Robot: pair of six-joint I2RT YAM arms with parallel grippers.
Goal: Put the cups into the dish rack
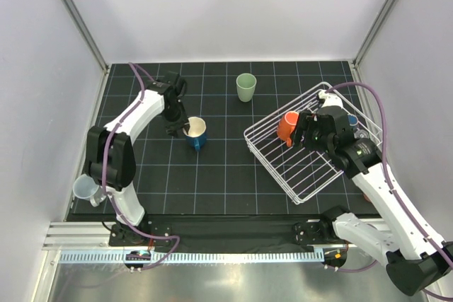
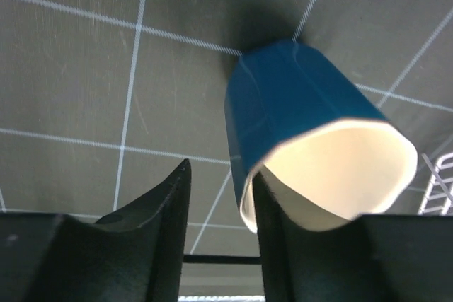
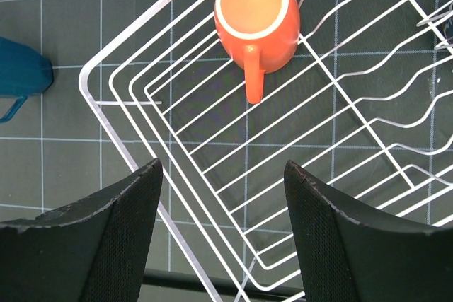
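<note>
The left claw [image 2: 221, 175] is closing, one finger [image 2: 276, 245] inside the blue mug [image 2: 297, 104]; an off-centre squeeze may tip it. The right claw [image 3: 223, 167] hangs released above the dish rack [image 3: 86, 76].

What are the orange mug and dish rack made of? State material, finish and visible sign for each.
The orange mug: likely glazed ceramic, smooth sheen, thick rim. The dish rack: probably metal wire coated white, smooth thin rods bent into waves.

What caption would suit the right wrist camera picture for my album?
Open right tool hovering over a white wire dish rack, a glossy orange handled mug sitting inside.
</note>
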